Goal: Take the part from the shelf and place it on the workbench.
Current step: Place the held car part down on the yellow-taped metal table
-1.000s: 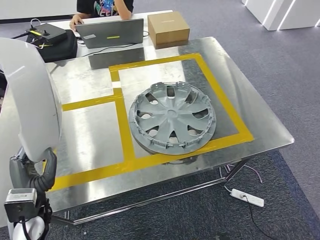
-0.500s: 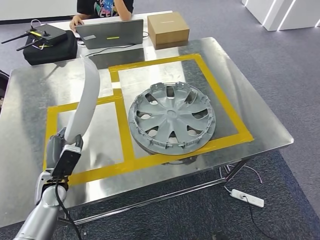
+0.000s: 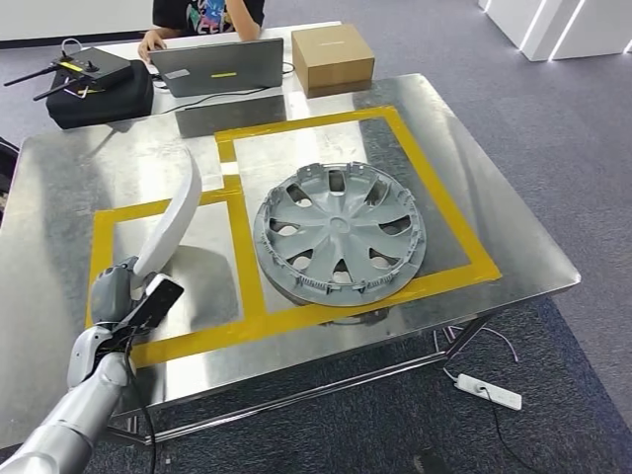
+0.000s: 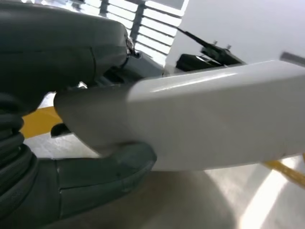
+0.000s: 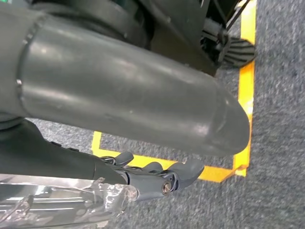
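Observation:
The part is a long, curved white panel (image 3: 175,222). My left hand (image 3: 112,296) grips its near end, and its far end rises at a slant over the left yellow-taped square (image 3: 201,276) of the steel workbench (image 3: 52,227). In the left wrist view the white panel (image 4: 216,114) runs across the picture, clasped between my dark fingers (image 4: 104,174) and the hand's upper part. My right hand (image 5: 158,176) hangs over grey carpet, fingers loosely extended and holding nothing.
A grey hubcap (image 3: 339,232) lies in the right taped square. At the bench's far edge are a laptop (image 3: 220,64), a cardboard box (image 3: 332,54) and a black bag (image 3: 101,89), with a person (image 3: 204,15) seated behind. A power strip (image 3: 488,390) lies on the floor.
My left arm has swung the white panel from close to the camera at the left out over the left taped square and lowered it toward the bench. The hubcap has not moved.

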Tool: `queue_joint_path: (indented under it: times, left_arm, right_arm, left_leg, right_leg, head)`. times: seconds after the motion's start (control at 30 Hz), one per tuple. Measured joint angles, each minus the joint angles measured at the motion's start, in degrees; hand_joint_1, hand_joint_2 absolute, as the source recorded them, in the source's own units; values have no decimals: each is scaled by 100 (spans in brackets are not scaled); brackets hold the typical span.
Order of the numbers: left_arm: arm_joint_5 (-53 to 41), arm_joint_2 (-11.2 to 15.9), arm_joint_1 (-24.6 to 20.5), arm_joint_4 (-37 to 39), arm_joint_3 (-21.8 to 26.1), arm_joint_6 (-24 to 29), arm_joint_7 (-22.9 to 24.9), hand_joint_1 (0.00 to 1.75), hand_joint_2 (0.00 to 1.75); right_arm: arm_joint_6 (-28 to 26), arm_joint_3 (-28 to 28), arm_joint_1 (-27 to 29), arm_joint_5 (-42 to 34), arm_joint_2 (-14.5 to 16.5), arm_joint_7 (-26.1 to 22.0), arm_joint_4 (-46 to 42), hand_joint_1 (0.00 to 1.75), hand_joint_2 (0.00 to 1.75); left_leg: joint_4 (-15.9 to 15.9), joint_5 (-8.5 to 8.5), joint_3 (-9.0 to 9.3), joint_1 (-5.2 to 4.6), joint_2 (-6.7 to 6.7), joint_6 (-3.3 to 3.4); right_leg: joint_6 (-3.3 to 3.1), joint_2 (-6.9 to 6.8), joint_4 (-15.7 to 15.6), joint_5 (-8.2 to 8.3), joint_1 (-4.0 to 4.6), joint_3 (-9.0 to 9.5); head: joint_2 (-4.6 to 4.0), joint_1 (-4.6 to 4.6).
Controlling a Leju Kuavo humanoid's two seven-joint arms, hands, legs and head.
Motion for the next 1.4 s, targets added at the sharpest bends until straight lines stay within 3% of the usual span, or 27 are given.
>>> queue_joint_path:
  times: [0.17,0.3,0.5,0.77,0.93,1.13,1.27,1.4]
  left_arm:
    - [-740,150,47,230,-345,364,218,175,175]
    - [-1303,300,305,58,-353,590,82,175,175]
    - [-2324,456,1172,-991,234,615,-453,175,175]
    - [-2474,461,1946,-2323,1285,615,-1108,175,175]
    - [-2369,460,2121,-2814,1407,613,-1229,175,175]
    - [-2635,442,2173,-3091,1360,610,-976,175,175]
    - [-2739,458,2147,-3108,1196,609,-681,0,175]
    - [-2701,510,2090,-3097,962,603,-424,0,175]
  right_arm:
    - [32,0,5,-21,10,90,1,0,0]
    - [31,0,36,-21,8,115,1,0,0]
    - [16,0,61,-24,-18,31,1,0,0]
    - [8,-1,45,-110,-66,-97,1,0,0]
    - [62,-1,35,-124,-67,-109,1,0,0]
    - [83,-1,40,-125,-58,-86,1,0,0]
    - [81,-2,43,-135,-58,-75,1,0,0]
    - [81,-2,46,-162,-58,-71,1,0,0]
  left_leg:
    - [-1,-1,2,-1,0,-1]
    - [-2,-3,8,-2,3,-3]
    - [-3,-7,12,0,6,-8]
    - [-4,-8,11,3,5,-9]
    - [-4,-8,11,3,2,-9]
    - [-4,-8,12,3,2,-9]
    - [-4,-7,12,3,2,-9]
    - [-4,-8,12,3,2,-9]
  right_leg:
    - [-3,1,0,-3,0,4]
    - [-3,11,0,-4,0,10]
    - [-8,11,-1,-13,0,4]
    - [-11,6,-1,-16,2,4]
    - [-11,2,-1,-16,3,6]
    - [-11,3,-1,-15,3,5]
    - [-11,2,-1,-15,3,5]
    - [-11,3,-1,-15,3,5]
  head:
    - [0,1]
    - [0,1]
    - [0,-1]
    - [0,-1]
    - [0,-1]
    - [0,0]
    - [0,-1]
    - [0,-1]
